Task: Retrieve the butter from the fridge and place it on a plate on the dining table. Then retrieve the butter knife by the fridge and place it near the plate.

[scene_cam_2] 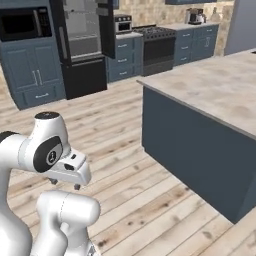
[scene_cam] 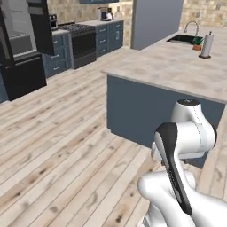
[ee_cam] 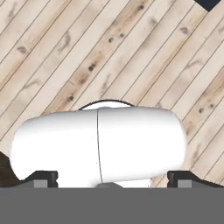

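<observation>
Two hand (ee_cam: 112,186) fingertips (ee_cam: 41,178) spread wide apart, empty, over plank floor (ee_cam: 131,52).

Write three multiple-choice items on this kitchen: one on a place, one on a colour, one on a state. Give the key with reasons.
1. Where does the fridge stand?
A. across the wooden floor, on the far wall
B. beside the sink
C. behind the island

2. What colour is the island's side panel?
A. white
B. dark blue-grey
C. red

3. How are the fridge's upper doors?
A. both shut
B. removed
C. open, showing the pale interior

Key: 1 A, it stands by the blue-grey cabinets beyond the floor planks. 2 B, the panel under the marbled top is dark blue-grey. 3 C, shelves show between the swung-out black doors.
</observation>
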Motion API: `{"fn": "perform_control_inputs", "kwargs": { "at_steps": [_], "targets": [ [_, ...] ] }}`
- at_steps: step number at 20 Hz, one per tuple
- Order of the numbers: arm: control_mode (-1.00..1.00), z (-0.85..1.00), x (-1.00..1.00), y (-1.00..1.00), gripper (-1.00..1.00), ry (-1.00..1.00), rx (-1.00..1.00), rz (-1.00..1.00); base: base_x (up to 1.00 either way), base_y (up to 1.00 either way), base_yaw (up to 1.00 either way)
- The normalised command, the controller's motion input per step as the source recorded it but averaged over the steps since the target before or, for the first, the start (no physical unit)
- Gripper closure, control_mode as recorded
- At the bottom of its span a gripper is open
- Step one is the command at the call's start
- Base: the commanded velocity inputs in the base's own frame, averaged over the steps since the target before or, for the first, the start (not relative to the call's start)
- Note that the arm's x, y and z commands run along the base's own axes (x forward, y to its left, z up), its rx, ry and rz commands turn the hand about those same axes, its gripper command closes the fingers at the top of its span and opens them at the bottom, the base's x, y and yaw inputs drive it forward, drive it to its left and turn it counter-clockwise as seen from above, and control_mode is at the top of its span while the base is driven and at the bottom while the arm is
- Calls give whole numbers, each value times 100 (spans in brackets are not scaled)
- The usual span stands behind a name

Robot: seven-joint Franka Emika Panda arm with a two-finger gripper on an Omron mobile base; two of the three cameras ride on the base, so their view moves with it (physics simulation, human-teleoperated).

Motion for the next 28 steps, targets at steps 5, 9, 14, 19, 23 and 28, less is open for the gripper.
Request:
{"fn": "perform_control_inputs", "kwargs": {
  "at_steps": [5, 9, 14, 19, 23, 28],
  "targets": [
    [100, 0, 0, 0, -100, 0, 0, 0, 98, 100, -21],
    [100, 0, 0, 0, -100, 0, 0, 0, 92, 100, -19],
    [100, 0, 0, 0, -100, 0, 0, 0, 96, 100, -20],
    [100, 0, 0, 0, -100, 0, 0, 0, 100, 100, -26],
    [100, 0, 0, 0, -100, 0, 0, 0, 100, 100, -28],
    [100, 0, 0, 0, -100, 0, 0, 0, 100, 100, -29]
  ]
}}
